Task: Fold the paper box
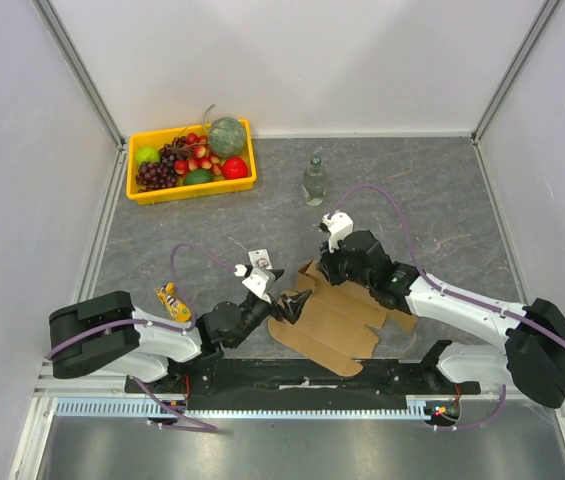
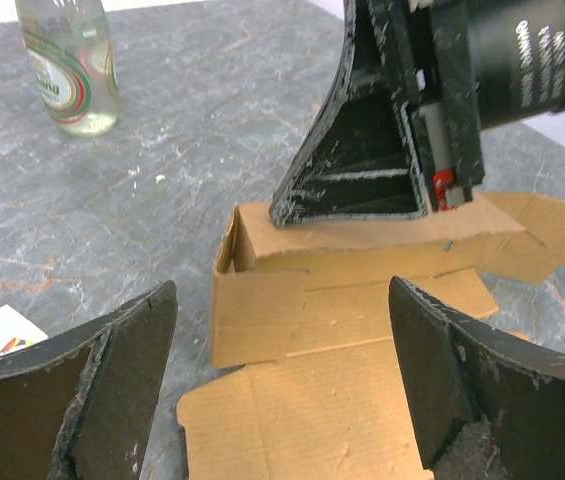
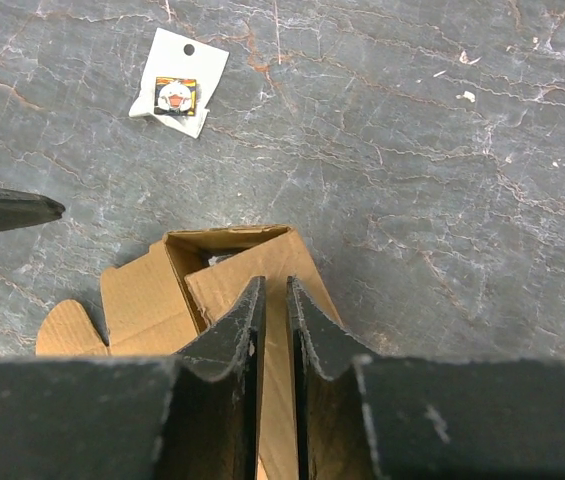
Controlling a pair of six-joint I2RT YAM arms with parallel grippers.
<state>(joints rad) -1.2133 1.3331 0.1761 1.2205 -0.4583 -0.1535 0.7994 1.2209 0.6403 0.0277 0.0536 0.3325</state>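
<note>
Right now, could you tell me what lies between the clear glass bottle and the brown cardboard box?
Only bare grey tabletop separates the bottle from the box; the left wrist view shows it.

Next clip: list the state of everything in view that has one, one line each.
paper box: partly folded, one long side raised and folded over, the rest flat on the table.
left gripper: open, holding nothing.
right gripper: nearly shut, tips on the raised fold.
bottle: upright.
yellow basket: full of fruit.
</note>
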